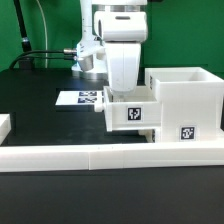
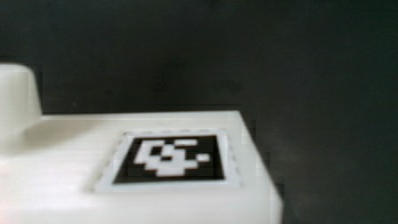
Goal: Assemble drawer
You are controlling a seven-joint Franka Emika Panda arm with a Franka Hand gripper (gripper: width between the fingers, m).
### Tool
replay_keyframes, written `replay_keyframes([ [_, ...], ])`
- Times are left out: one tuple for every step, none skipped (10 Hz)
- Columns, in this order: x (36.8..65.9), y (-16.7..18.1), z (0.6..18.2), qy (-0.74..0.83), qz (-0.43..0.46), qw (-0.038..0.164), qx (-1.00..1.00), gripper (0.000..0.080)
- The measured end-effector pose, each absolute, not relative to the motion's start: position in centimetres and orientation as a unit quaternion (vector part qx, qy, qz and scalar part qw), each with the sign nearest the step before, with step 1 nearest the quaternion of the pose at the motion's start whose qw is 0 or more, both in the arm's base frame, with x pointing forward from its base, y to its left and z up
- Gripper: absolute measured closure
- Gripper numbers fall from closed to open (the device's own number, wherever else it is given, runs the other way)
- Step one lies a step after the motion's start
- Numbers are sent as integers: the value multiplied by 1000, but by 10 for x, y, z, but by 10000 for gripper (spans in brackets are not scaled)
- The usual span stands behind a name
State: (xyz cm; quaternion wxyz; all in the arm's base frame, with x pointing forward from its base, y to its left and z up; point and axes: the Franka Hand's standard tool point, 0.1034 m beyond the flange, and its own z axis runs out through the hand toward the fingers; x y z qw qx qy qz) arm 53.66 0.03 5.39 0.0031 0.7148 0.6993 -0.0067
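Observation:
A small white tray (image 1: 130, 112) with a black-and-white tag on its front sits against the exterior view's left side of the tall white housing (image 1: 187, 98), which carries its own tag. My gripper (image 1: 124, 88) comes straight down onto the tray. Its fingertips are hidden behind the tray's rim, and it appears shut on the tray wall. In the wrist view the tray's tagged face (image 2: 173, 158) fills the near field over the black table, with a rounded white part (image 2: 15, 92) beside it. The second tray is out of view.
A long low white border wall (image 1: 110, 155) runs along the front. The marker board (image 1: 80, 98) lies flat behind the tray. A white piece (image 1: 4, 125) shows at the exterior view's left edge. Cables trail at the back left.

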Motion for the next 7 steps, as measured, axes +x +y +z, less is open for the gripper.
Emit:
replay_keyframes([
  [537, 0, 54, 699, -7, 3, 715, 755],
  [537, 0, 54, 698, -6, 3, 716, 755],
  [537, 0, 54, 698, -6, 3, 716, 755],
  [537, 0, 54, 698, -6, 3, 716, 755],
  [537, 1, 54, 699, -6, 3, 715, 755],
  [537, 1, 53, 696, -4, 5, 718, 755],
  [536, 5, 53, 683, -1, 6, 730, 755],
])
